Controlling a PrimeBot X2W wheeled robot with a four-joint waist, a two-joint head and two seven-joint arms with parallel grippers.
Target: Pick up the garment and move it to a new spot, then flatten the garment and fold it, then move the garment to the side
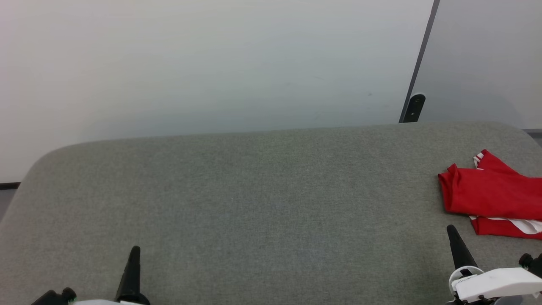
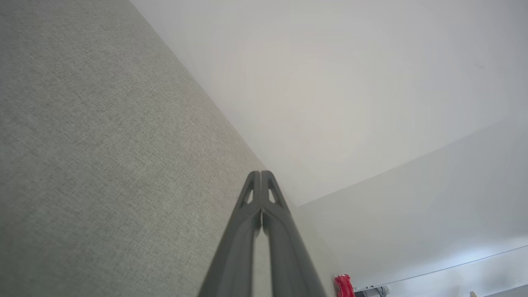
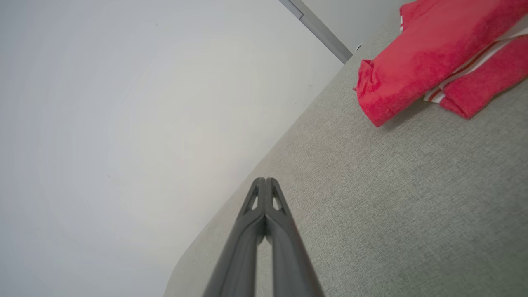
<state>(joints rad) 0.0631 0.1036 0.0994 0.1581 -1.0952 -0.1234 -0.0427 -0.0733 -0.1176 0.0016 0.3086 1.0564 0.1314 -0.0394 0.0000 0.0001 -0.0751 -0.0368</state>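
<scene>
Left wrist view: the left pincer (image 2: 260, 177) is seen closed, its two dark fingers pressed together at the tips with nothing held between them. In the right wrist view the right pincer (image 3: 265, 183) is likewise closed on nothing.

In the head view the left pincer (image 1: 134, 254) is placed at the lower left and the right pincer (image 1: 452, 232) at the lower right. A small label on the white wrist housing (image 1: 495, 284) of the right arm is too small to be read.

Both pincers are set over a grey woven fabric surface (image 1: 254, 203) with rounded corners. Behind it a pale wall (image 1: 211, 63) is crossed by a dark slanted strip (image 1: 421, 51) ending in a black fitting (image 1: 414, 108).

The garment (image 1: 487, 192) is laid folded at the right side of the surface, near the right pincer but apart from it, and is cut off by the picture's right edge. It is red, with white and red striped trim at its edges.
</scene>
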